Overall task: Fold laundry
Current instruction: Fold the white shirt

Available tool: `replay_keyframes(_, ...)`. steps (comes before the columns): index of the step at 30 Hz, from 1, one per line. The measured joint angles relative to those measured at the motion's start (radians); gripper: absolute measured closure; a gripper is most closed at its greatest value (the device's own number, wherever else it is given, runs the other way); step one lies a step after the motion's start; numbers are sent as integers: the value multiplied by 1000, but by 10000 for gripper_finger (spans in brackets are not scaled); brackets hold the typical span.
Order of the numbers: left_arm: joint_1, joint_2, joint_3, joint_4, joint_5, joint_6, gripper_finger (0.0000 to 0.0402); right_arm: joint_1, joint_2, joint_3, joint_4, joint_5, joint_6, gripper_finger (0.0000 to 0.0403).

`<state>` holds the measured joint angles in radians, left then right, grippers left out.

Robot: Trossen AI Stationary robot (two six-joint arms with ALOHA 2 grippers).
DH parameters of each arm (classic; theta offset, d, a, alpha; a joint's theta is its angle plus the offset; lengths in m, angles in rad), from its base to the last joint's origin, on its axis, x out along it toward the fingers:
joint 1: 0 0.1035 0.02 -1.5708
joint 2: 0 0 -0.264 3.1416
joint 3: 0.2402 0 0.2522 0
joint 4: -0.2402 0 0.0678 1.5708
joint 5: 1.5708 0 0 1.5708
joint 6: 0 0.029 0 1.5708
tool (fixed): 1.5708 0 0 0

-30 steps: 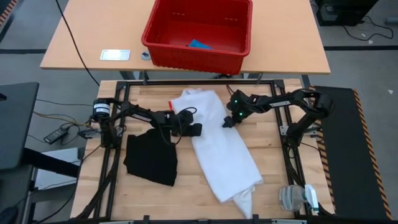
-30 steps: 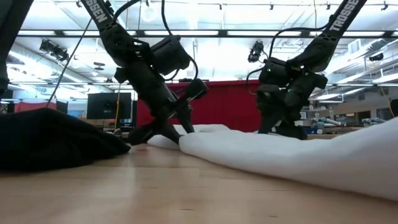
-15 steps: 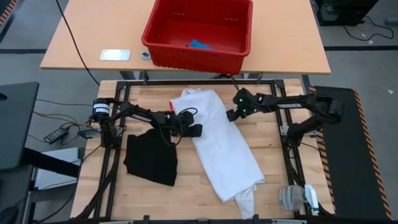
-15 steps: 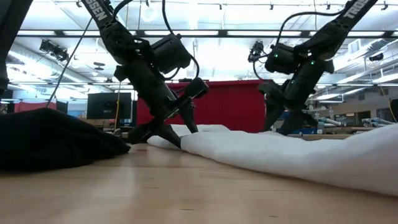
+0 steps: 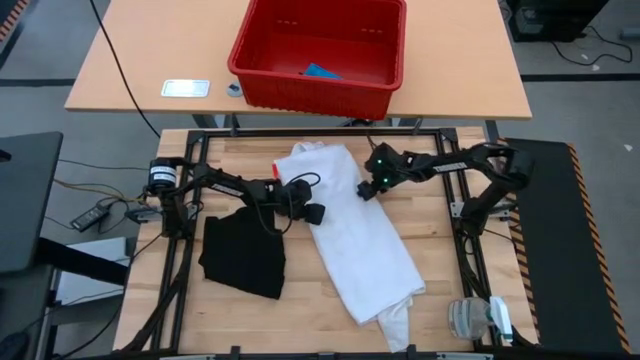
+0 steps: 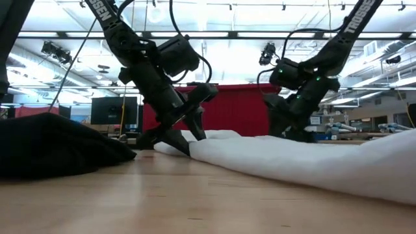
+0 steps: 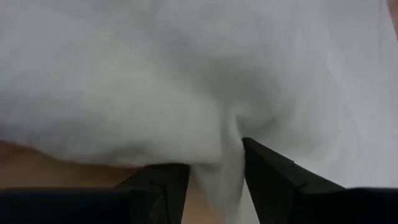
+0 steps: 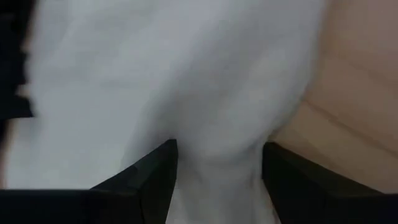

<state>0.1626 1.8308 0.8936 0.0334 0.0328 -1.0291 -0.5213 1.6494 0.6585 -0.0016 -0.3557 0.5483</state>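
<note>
a: what have i got on the table from up top?

b: i see the white t-shirt [image 5: 355,235] lying in a long crumpled band down the middle of the wooden table [image 5: 440,270], running from about 12 o'clock toward 5 o'clock. the black garment [image 5: 243,258] sits bunched at roughly 8 o'clock, just beside the shirt, and i cannot tell if they touch. the small blue piece [image 5: 321,72] is in the red basket [image 5: 318,52] on the other table [image 5: 130,60] beyond, at 12 o'clock.

a: and my left gripper?

b: my left gripper [image 5: 312,211] is at the shirt's 9 o'clock edge, low on the cloth. in its wrist view the fingers [image 7: 277,177] stand apart with a ridge of white fabric rising between them; the cloth fills the gap, but i cannot tell whether the pads are pressing it, so i call it spread around the fold. the low view shows that gripper [image 6: 185,133] down at the edge of the white cloth [image 6: 292,162].

a: the right one?

b: my right gripper [image 5: 367,190] is on the shirt's 3 o'clock edge, near the upper part of the garment. its fingers [image 8: 146,180] are wide apart with white fabric [image 8: 205,112] bulging between them, and bare wood shows to one side. again spread around cloth, no firm pinch that i can confirm. in the low view it [image 6: 286,130] reaches down behind the shirt's ridge, tips hidden.

a: anything else?

b: a clear plastic object [image 5: 470,318] at the table's 4 o'clock corner.
</note>
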Motion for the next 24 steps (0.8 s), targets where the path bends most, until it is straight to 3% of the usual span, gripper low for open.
replay_keyframes(5,13,1,0,-10,-12,77,274,2,51,0,65,-84,44,219)
replay_keyframes(11,17,39,-2,2,10,244,380,1,96,0,82,-143,29,380)
replay_keyframes(16,14,54,2,26,43,263,396,-2,58,-6,86,-202,59,392)
replay_keyframes(20,21,-41,-9,-19,29,355,399,-19,-85,-8,62,-221,95,393)
replay_keyframes(24,72,-189,-3,-39,-16,455,400,-39,-250,-8,79,-143,61,393)
